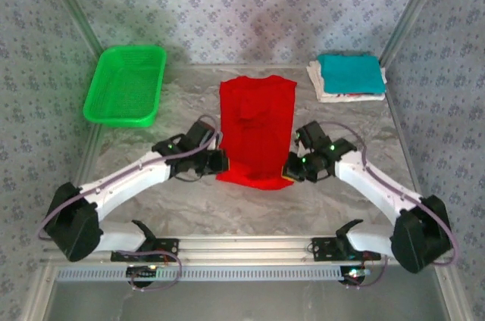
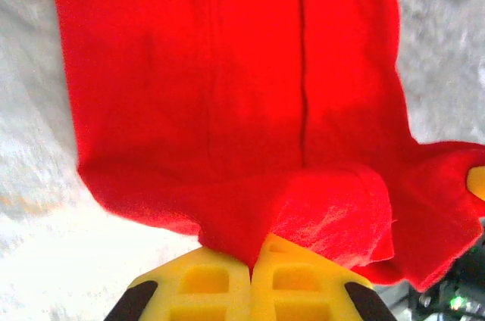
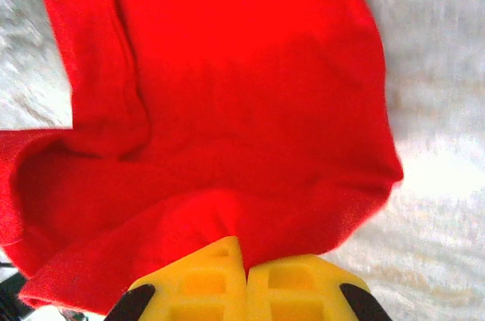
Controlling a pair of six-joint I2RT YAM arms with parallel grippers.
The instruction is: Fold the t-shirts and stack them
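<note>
- T-shirts, three counted: one red t-shirt (image 1: 256,128) lies lengthwise mid-table (image 1: 227,211); one teal t-shirt (image 1: 348,73) sits folded on one whitish t-shirt (image 1: 318,88), far right.
- Grippers, two: left gripper (image 2: 250,264) is clamped on the red t-shirt's near hem at its left corner, right gripper (image 3: 245,260) at its right corner.
- One green basket (image 1: 106,82), far left.

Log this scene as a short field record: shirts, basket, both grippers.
shirt in work: bright red cloth t-shirt, a narrow strip at the centre of the table
left gripper: shut on its near-left hem
right gripper: shut on its near-right hem
stack: teal folded t-shirt atop whitish t-shirt, far right
basket: green plastic mesh basket, far left
</note>
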